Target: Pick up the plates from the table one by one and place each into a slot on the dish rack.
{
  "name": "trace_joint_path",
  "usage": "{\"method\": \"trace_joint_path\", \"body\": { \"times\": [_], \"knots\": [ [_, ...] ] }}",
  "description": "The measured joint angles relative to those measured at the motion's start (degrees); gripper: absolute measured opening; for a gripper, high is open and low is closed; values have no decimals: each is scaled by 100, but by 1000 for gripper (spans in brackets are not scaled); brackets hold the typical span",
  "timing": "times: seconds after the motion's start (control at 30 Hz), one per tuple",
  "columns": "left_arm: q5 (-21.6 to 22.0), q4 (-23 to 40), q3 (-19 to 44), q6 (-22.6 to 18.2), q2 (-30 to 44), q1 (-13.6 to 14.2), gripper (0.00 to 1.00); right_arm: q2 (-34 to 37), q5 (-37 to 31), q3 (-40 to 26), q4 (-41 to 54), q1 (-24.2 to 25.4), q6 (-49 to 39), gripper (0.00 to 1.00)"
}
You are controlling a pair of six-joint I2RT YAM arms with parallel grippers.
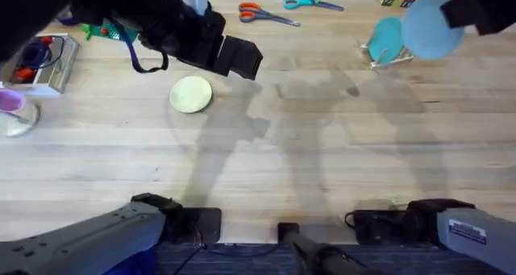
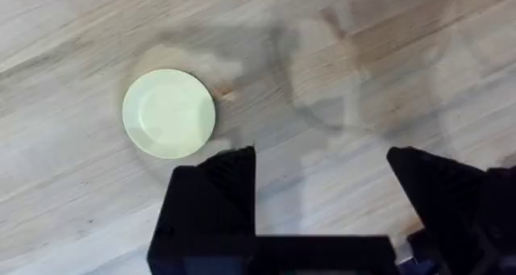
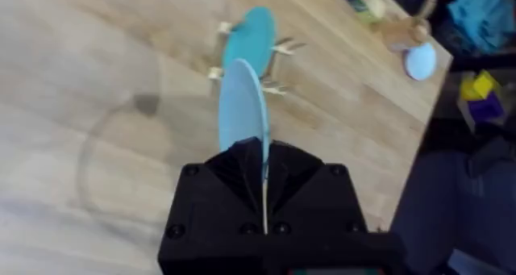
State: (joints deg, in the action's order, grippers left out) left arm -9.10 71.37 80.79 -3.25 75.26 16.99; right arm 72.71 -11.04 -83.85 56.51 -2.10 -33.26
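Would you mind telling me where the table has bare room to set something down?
The widest free patch is the wood between the yellow plate and the dish rack, running down to the arm bases. It is crowded along the far edge by the scissors and at the left by the box.

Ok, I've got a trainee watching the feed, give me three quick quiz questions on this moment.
1. True or false: the pale yellow plate lies flat on the table.
2. Which pincer holds the light blue plate? A) left B) right
3. Fill in: the teal plate already stands in the ____.

Key:
1. True.
2. B: the right pincer grips it by the edge, above the dish rack. The left pincer is open beside the yellow plate.
3. Dish rack.
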Motion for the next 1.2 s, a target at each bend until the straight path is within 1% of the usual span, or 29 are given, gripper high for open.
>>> {"method": "trace_joint_path", "body": {
  "times": [0.23,0.4,0.67,1.2],
  "knots": [
    [0,0,0,0,0,0,993,0,-18,0,-576,689,-2,28],
    [0,0,0,0,0,0,994,1,4,0,-986,928,-7,28],
    [0,0,0,0,0,0,992,196,30,-33,-1446,957,84,28],
    [0,0,0,0,-1,0,992,801,-14,-35,-1493,957,740,28]
  ]
}}
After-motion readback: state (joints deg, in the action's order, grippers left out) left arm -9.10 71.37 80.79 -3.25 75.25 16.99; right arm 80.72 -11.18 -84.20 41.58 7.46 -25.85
